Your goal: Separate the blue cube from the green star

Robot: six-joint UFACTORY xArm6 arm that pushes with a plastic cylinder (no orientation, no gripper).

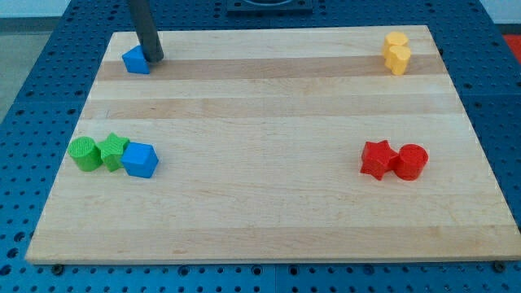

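The blue cube [140,159] sits at the view's left on the wooden board, touching the right side of the green star [112,151]. A green cylinder [82,153] touches the star's left side, so the three form a row. My tip [153,59] is at the view's top left, far above that row. It touches the right side of a small blue triangular block [135,60].
A yellow block [396,53] stands at the view's top right. A red star [377,159] and a red cylinder [411,161] touch each other at the right. The board's [269,220] edges drop to a blue perforated table.
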